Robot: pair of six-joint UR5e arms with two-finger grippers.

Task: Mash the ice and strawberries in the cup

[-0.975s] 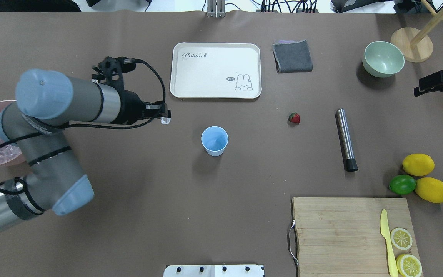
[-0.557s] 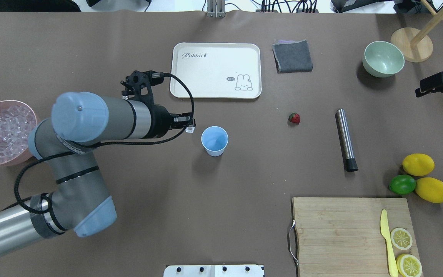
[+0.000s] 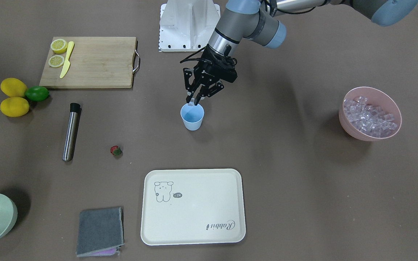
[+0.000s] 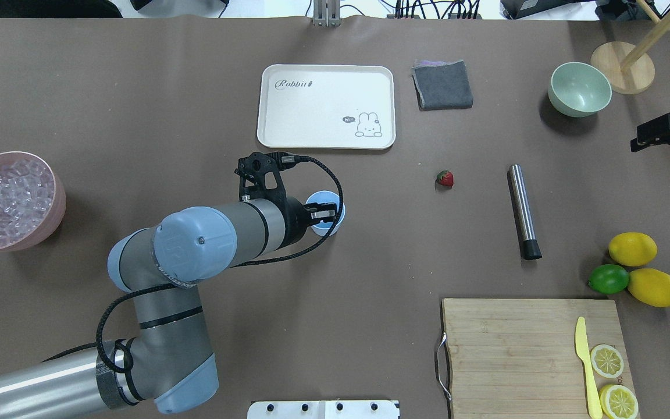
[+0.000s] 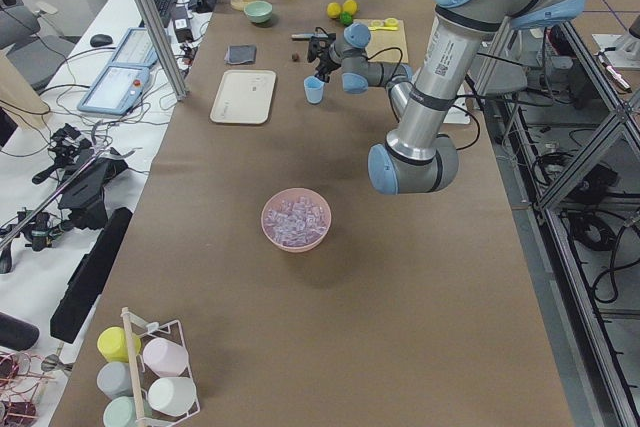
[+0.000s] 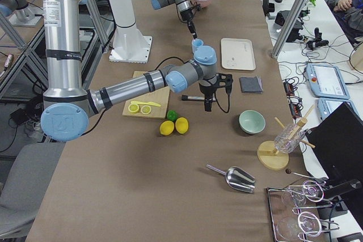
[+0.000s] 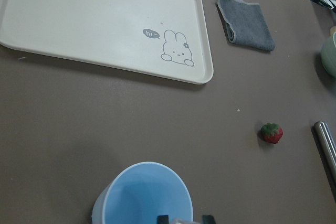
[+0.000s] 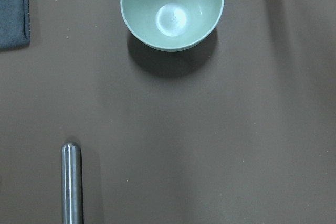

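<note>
Cup: one light blue cup point(image 3: 192, 117), upright near the desk's point(image 4: 207, 87) middle, long axis vertical, mouth up, narrower toward the base
Left gripper: left gripper point(image 3: 193, 101) pointing down, right over the cup's mouth, tips just above the rim
Left jaws: nearly together, clamped on a single clear ice cube point(image 3: 192, 103); cube above the cup, its sliver at the bottom edge of the left wrist view
Ice: remaining ice point(image 4: 3, 195) heaped in the pink bowl point(image 4: 57, 205) at the desk's left end, well apart from the cup; too many cubes to count
Strawberry: one strawberry point(image 4: 445, 178) lying on its side on the bare desk, between the cup and the metal rod, touching neither; green cap toward the cup, red tip toward the rod
Metal rod: one steel rod point(image 4: 521, 206) lying flat, long axis running near to far across the desk, black end toward the robot
Right gripper: right gripper point(image 4: 640, 138) at the desk's right edge near the pale green bowl point(image 4: 579, 90), holding nothing seen; jaws wide apart
Counts: two whole lemons point(image 4: 633, 248) and one lime point(image 4: 608, 279) on the bare desk; two lemon slices point(image 4: 607, 361) and one yellow knife point(image 4: 585, 366) on one wooden board point(image 4: 515, 355); one cream tray point(image 4: 323, 107); one grey cloth point(image 4: 442, 85)
</note>
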